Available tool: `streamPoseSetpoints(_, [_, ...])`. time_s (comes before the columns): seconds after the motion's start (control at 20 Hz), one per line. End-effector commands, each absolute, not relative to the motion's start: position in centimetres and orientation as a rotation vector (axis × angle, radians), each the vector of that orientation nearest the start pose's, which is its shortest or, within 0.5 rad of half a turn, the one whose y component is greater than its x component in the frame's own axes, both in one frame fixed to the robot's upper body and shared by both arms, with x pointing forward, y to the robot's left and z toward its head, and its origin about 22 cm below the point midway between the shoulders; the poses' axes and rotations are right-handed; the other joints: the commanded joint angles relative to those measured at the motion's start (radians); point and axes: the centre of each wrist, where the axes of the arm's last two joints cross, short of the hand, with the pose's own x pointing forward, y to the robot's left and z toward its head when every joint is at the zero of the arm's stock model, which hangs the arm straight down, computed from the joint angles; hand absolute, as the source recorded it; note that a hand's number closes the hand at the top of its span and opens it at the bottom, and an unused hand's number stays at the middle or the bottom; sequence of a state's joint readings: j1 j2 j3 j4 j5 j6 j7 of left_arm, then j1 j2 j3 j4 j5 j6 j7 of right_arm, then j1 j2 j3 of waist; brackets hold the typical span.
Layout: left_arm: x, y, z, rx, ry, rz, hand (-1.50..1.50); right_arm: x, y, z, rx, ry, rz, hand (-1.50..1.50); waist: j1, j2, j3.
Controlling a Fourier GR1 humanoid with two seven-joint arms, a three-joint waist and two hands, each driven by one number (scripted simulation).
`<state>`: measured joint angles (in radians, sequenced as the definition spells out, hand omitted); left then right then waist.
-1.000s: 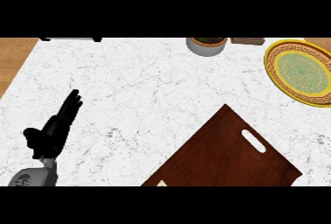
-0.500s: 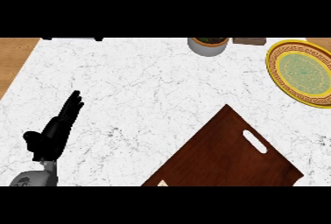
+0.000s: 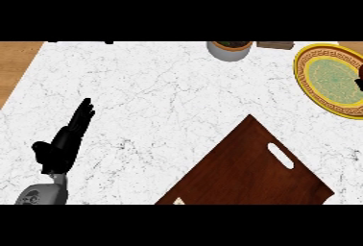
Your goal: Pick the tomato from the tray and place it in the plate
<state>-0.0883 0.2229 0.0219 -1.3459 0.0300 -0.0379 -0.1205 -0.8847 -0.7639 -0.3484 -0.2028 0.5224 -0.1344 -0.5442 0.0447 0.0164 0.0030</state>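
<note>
- Marble counter [image 3: 177, 96] is carrying my left hand [image 3: 60, 146], resting, fingers straight, holding nothing.
- Tray [image 3: 241, 178] to its right is showing no tomato; plate [image 3: 300, 72] further right neither, so progress is looking unclear.

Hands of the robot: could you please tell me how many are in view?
1. The left hand lies at lower left over the counter, fingers straight. A dark sliver at the right edge, over the plate, may be the right hand; I cannot tell.

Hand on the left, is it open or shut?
Open. The left hand stretches over the counter with straight fingers, holding nothing.
</note>
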Motion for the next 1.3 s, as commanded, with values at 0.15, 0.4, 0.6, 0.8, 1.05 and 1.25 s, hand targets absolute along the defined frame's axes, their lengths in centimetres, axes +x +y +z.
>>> streamPoseSetpoints(0.15, [25.9, 29.1, -2.6, 0.095, -1.556, -0.178, 0.0, 37.5, -46.2, 9.3, -0.951, -1.44, 0.333, -1.5, 0.004, 0.003, 0.0])
streamPoseSetpoints(0.4, [26.0, 29.6, -2.6, 0.12, -1.54, -0.187, 0.0, 37.9, -46.3, 10.2, -0.866, -1.488, 0.187, -1.5, 0.005, 0.005, 0.001])
streamPoseSetpoints(0.6, [26.7, 27.7, -1.7, 0.115, -1.564, -0.175, 0.0, 36.7, -48.0, 10.4, -0.827, -1.603, -0.048, -1.5, 0.0, 0.006, 0.003])
streamPoseSetpoints(0.8, [26.7, 29.2, -1.2, 0.127, -1.541, -0.183, 0.0, 35.0, -49.9, 10.1, -0.718, -1.633, -0.199, -1.5, -0.006, 0.003, 0.003])
streamPoseSetpoints(1.05, [25.7, 29.6, -1.4, 0.129, -1.549, -0.169, 0.0, 29.7, -54.9, 10.0, -0.628, -1.664, -0.293, -1.5, -0.003, 0.006, 0.005])
streamPoseSetpoints(1.25, [26.6, 29.2, -0.8, 0.135, -1.549, -0.164, 0.0, 25.2, -57.6, 8.5, -0.633, -1.712, -0.241, -1.5, -0.017, 0.009, 0.008])
